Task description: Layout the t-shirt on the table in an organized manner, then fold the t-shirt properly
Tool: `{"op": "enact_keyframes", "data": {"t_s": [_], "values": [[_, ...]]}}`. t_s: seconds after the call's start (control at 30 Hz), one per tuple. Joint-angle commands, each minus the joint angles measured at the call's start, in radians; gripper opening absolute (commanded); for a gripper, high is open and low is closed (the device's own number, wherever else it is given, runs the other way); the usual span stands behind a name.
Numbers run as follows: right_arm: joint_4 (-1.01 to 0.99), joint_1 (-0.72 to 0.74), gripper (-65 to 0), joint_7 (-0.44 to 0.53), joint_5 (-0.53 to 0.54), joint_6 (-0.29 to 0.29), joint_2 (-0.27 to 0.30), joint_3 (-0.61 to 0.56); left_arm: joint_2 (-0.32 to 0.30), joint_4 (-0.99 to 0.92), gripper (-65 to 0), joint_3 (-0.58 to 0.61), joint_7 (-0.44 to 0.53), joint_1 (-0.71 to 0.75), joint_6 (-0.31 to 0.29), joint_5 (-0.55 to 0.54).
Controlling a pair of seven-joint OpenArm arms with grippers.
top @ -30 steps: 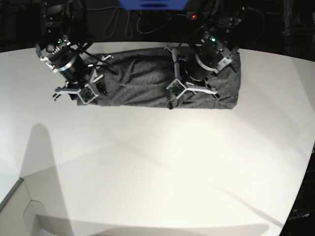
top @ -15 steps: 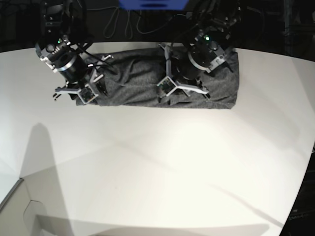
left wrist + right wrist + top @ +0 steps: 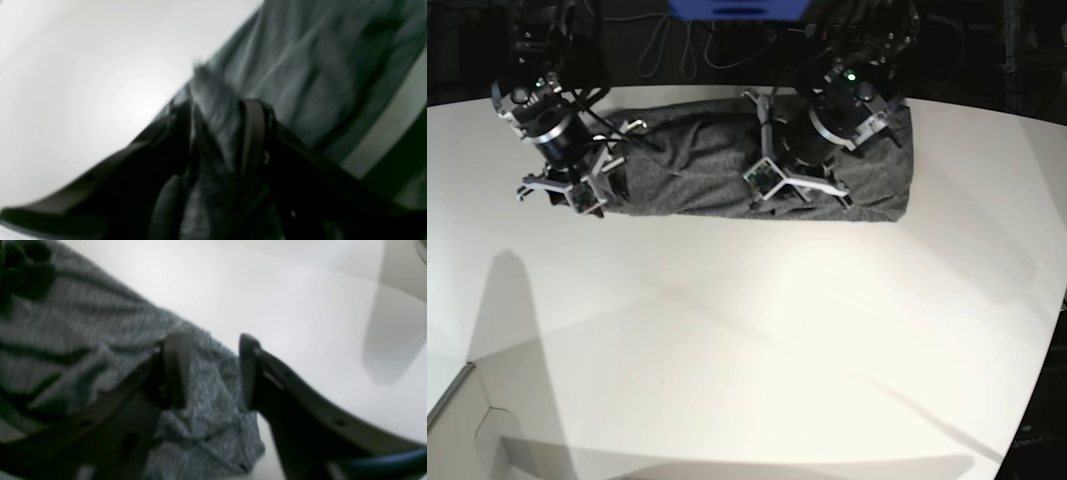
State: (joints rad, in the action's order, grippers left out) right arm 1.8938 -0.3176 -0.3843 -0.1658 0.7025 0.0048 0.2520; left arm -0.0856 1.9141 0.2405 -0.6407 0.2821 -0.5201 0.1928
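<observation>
Your left gripper [image 3: 217, 133] is part open around a ridge of the t-shirt [image 3: 707, 170] — cloth sits between its jaws. Your right gripper [image 3: 210, 370] stands parted over the shirt's corner on the table [image 3: 757, 340].

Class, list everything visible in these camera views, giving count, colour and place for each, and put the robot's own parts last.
t-shirt: one, heathered dark grey, folded into a long band along the far side of the table.
table: one, white, fills most of the base view.
cables: several, dark, behind the table's far edge.
blue object: one, top edge of the base view, cut off.
left gripper: one, black, cloth between its fingers.
right gripper: one, black, fingers apart astride the shirt's end.
</observation>
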Motion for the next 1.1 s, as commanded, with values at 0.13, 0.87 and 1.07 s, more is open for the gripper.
{"op": "enact_keyframes", "data": {"t_s": [0.13,0.87,1.07], "values": [[0.025,0.011,-30.8,0.028,0.015,-0.004,-0.007,0.027,-0.006,0.078,-42.1,-0.008,0.017,-0.001,0.002,-0.105],[0.022,0.008,-30.6,0.028,0.015,-0.004,-0.007,0.033,0.05,-0.08,-42.3,-0.201,-0.07,0.022,0.002,-0.114],[0.022,0.008,-30.6,0.028,0.013,-0.004,-0.006,0.043,0.048,-0.04,-42.3,-0.053,-0.078,0.056,0.001,-0.115]]}}
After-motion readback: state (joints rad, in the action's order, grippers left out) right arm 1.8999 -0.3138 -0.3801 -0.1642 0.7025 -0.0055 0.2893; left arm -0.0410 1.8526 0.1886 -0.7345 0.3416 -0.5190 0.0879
